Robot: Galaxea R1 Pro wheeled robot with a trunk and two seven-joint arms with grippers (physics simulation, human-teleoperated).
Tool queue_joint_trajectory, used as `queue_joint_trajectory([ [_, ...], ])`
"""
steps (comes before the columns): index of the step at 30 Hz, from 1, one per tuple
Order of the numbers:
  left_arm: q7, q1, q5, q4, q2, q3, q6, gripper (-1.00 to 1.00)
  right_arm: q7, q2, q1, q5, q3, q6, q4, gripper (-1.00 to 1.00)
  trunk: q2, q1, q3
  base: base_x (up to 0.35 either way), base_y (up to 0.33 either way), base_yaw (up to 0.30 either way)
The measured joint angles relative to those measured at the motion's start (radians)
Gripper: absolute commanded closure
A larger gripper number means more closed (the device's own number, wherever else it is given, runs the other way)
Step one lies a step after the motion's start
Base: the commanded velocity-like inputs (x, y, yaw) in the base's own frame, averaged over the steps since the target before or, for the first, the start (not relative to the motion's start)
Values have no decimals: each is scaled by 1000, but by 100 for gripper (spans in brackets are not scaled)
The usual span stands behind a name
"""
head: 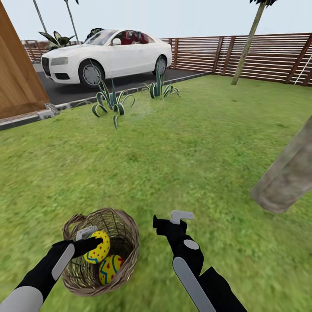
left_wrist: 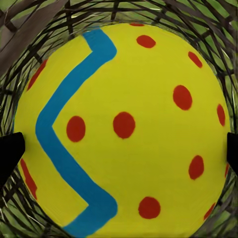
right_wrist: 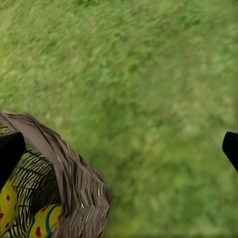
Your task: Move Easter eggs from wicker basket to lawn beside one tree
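Where the left gripper [head: 92,242] reaches down into the wicker basket [head: 130,232], it is clamped on an Easter egg [head: 98,247], its black fingertips [left_wrist: 11,151] pressing the shell from both sides. In the left wrist view that egg blocks nearly everything behind it, with only strips of woven twig visible around its edge. A second egg [head: 109,268] lies just below the gripper on the basket floor, partly hidden by the rim; a third egg cannot be made out with certainty. The right gripper [head: 172,221] hovers over the lawn [head: 173,147] just beside the basket, its fingers spread wide apart and holding nothing. Off to its right, a thick grey-brown tree trunk [head: 288,173] rises from the grass, cut off by the picture's edge.
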Motion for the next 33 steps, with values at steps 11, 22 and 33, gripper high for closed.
queue_joint_trajectory([
  [11,20,-1,5,2,-4,1,95,100,0,-1,0,0,-3,0,0,-100,77,-42,34,0,0,0],
  [22,26,-1,4,3,-6,1,155,100,0,-1,0,-1,-6,0,0,-100,154,-84,69,0,0,0],
  [33,30,-1,2,4,-7,-1,152,100,0,1,0,-1,-5,1,0,-100,231,-127,103,0,0,0],
])
